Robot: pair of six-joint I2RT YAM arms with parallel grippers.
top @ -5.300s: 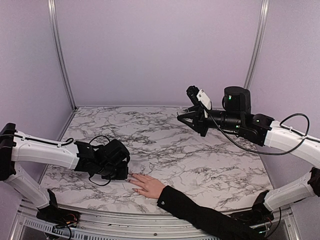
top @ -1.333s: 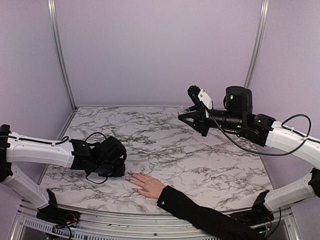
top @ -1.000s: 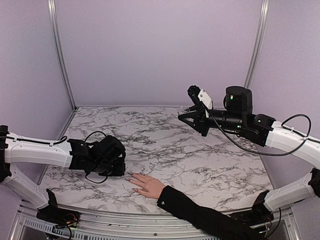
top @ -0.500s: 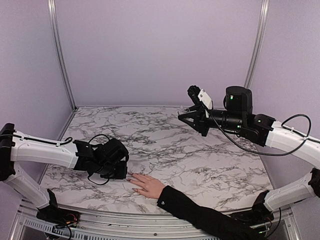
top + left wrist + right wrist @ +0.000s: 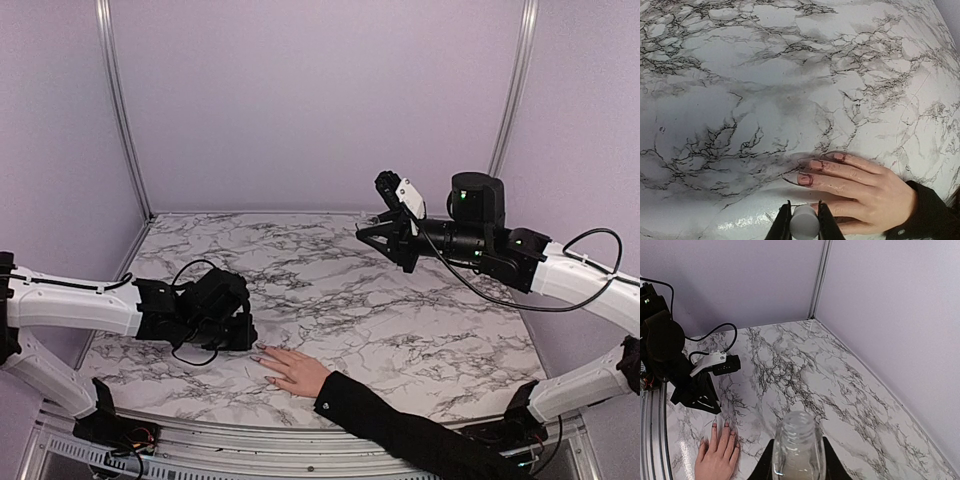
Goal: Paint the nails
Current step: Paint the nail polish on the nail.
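Broadly: marbled table, the arms reaching in from either side.

- Right arm is held high over the far right of the table. Right pincer is clamped tight on a clear, open-necked bottle, upright in the wrist view and well apart from the hand.
- Left arm is low at the near left. Left pincer is closed on a pale grey cap, probably the brush handle. Bristles are out of view.
- Person's hand, in a black sleeve, lies flat, palm down, at the near edge, fingers pointing at the left pincer and just beside it.
- Nails are tiny and show reddish colour, with some on the surrounding skin.

Risks, as I judge them: with the brush tip unseen and each nail far smaller than a pincer finger, a slightly offset stroke smears skin or table. Pressing too low jabs the fingertip. A twitch of the hand spoils the line. Tilting the uncapped bottle spills polish.
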